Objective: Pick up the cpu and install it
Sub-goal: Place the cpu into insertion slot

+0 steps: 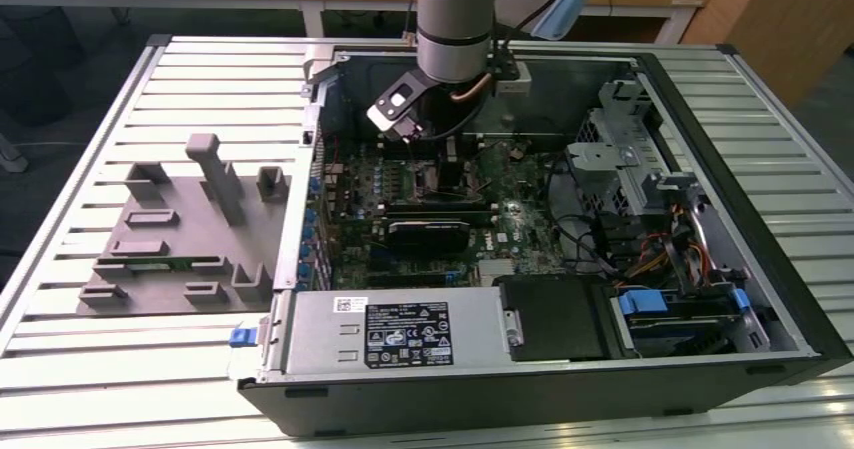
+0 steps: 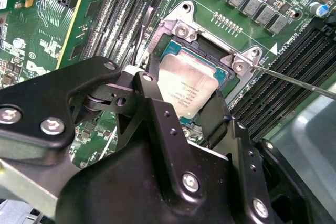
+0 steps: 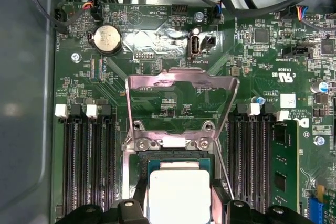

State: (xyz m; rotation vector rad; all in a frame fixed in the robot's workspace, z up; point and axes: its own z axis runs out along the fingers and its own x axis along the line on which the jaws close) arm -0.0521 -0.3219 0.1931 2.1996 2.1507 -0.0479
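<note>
The cpu (image 2: 185,88) (image 3: 178,195), a flat square chip with a pale silver top, lies level over the open socket (image 2: 181,24) on the green motherboard. My gripper (image 2: 185,98) (image 3: 178,196) is shut on it, one black finger (image 2: 151,95) against each side. The socket's metal load plate (image 3: 181,100) stands flipped up behind it. In the exterior view the gripper (image 1: 427,139) hangs from the arm inside the open computer case (image 1: 747,299), low over the board.
Memory slots (image 3: 86,166) flank the socket, and a green memory stick (image 3: 281,166) sits in one. The thin socket lever (image 2: 294,80) sticks out sideways. A black finned block (image 1: 427,231), the power supply (image 1: 387,334) and the drive cage (image 1: 627,159) crowd the case. A grey fixture (image 1: 187,239) lies on the exterior view's left.
</note>
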